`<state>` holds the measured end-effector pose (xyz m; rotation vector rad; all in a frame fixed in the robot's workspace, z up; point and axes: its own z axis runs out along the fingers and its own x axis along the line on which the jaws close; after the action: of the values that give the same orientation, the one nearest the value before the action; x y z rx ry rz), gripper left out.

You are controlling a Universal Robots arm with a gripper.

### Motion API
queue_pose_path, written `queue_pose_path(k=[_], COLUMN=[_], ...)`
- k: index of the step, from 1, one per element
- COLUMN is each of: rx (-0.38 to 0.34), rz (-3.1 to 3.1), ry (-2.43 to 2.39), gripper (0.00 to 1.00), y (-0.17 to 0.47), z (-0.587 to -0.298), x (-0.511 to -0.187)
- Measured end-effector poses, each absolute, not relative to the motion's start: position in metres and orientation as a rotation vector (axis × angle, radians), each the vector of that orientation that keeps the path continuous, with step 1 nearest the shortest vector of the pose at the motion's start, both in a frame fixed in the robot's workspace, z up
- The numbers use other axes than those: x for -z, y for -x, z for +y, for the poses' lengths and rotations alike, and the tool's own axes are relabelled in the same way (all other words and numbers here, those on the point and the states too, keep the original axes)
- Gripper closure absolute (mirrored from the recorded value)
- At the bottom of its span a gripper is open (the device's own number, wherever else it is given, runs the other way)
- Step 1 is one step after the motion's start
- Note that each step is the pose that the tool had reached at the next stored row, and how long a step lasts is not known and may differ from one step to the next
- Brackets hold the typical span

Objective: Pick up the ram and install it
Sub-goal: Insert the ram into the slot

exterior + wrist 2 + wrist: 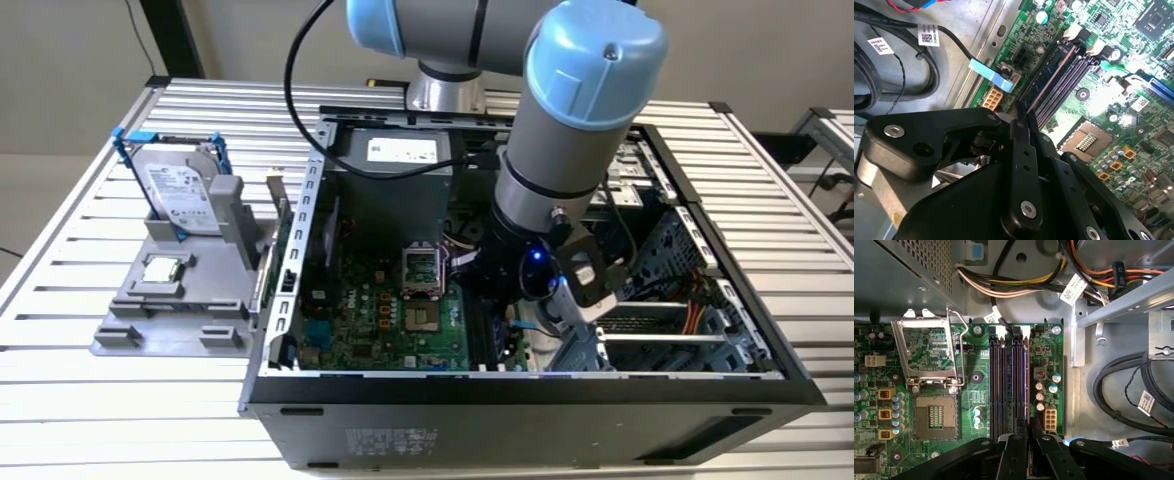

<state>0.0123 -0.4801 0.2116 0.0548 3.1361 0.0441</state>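
The gripper (1022, 112) has its two dark fingers (1025, 150) drawn nearly together, pinched on the middle of the ram (1046, 75), which stands on edge in the outermost of the slots (999, 380) on the motherboard (884, 365), on the side away from the empty socket (934, 415). In the second wrist view the ram runs straight away from the fingertips as a dark blue strip with a brownish upper edge; whether it is pressed fully home cannot be told. In the first wrist view the gripper (1027, 422) sits over the middle of the slots, and the ram, seen edge-on, is hard to pick out from the slots beside it. In the exterior view the arm (574, 130) reaches down into the open case (534, 400) at the lower middle of the frame and hides the fingertips and the ram. At the exterior view's left a grey rack (167, 310) on the table holds a drive (180, 190) and a small silver chip (160, 268)
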Motion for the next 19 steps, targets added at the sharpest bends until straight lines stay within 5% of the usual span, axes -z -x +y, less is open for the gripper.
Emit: queue_pose_path(k=[14, 15, 19], rx=[-0.044, -0.044, -0.044], rz=[3.136, 3.136, 3.136], ry=[-0.055, -0.055, -0.055], gripper=[1.00, 0.00, 0.00], y=[-0.0123, -0.0122, -0.0123], z=[-0.4801, -0.4801, -0.4801], x=[-0.2111, -0.2112, -0.2115])
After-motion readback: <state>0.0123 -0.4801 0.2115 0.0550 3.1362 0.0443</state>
